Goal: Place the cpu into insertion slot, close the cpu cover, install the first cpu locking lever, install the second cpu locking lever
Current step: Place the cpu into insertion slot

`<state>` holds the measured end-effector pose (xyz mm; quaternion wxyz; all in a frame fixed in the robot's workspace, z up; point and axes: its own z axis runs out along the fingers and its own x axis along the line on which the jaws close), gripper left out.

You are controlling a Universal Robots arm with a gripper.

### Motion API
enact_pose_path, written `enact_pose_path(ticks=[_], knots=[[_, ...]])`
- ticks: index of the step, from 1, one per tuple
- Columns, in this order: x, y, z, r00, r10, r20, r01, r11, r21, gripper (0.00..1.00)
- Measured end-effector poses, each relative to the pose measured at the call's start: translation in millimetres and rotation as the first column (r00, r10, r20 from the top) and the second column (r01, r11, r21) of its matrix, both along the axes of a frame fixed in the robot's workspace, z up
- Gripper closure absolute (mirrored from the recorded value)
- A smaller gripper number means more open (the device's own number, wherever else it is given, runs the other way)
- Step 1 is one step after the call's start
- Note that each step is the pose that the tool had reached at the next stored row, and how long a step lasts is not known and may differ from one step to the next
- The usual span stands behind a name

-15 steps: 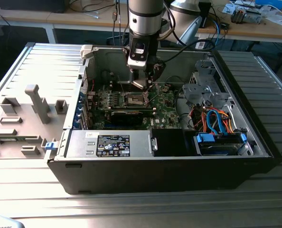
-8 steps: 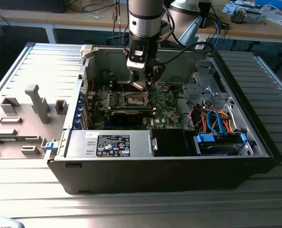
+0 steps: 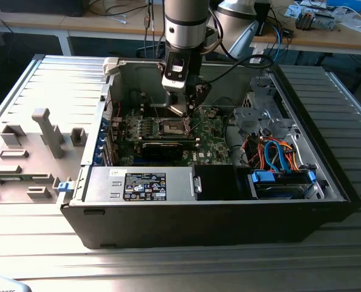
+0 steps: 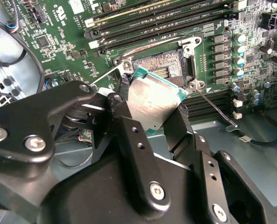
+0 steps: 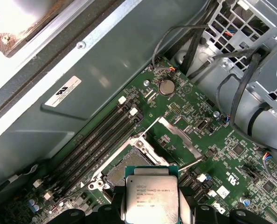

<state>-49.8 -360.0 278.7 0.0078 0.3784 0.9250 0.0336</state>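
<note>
Item: cpu (image 5: 151, 198), a flat square chip with a dull silver top and green border. It is held by the gripper (image 4: 153, 100), whose jaws are about half open on two opposite edges of the chip, with a black finger (image 4: 129, 135) on either side. Location: over the near edge of the insertion slot (image 4: 162, 65), inside the open computer case (image 3: 168, 225). The slot sits near the middle of the green motherboard (image 5: 185, 105), just beside the long memory slots (image 5: 94, 147). Cpu cover (image 5: 179, 136): a silvery frame, apparently swung up and open at the slot's far edge. Locking lever (image 4: 218, 108): a thin rod, released and angled out from one corner of the slot. A second rod (image 4: 102, 77) lies at the opposite corner, partly behind a finger. Step in hand, as judged: the first, placing the chip; cover and levers are not yet worked. Requirement, as judged: the chip goes square to the slot's rim with corners matched, kept level and lowered gently, since the contacts beneath are likely delicate. Obscured: the chip's underside; the part of the slot beneath the chip; the gap between the two, so touching or apart cannot be told; the cover's hinge.
</note>
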Motion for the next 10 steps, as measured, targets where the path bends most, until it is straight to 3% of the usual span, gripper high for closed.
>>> enact_pose_path(ticks=[10], knots=[[0.0,0.0,-0.7,1.0,-0.006,0.0,0.006,1.0,0.0,0.46]])
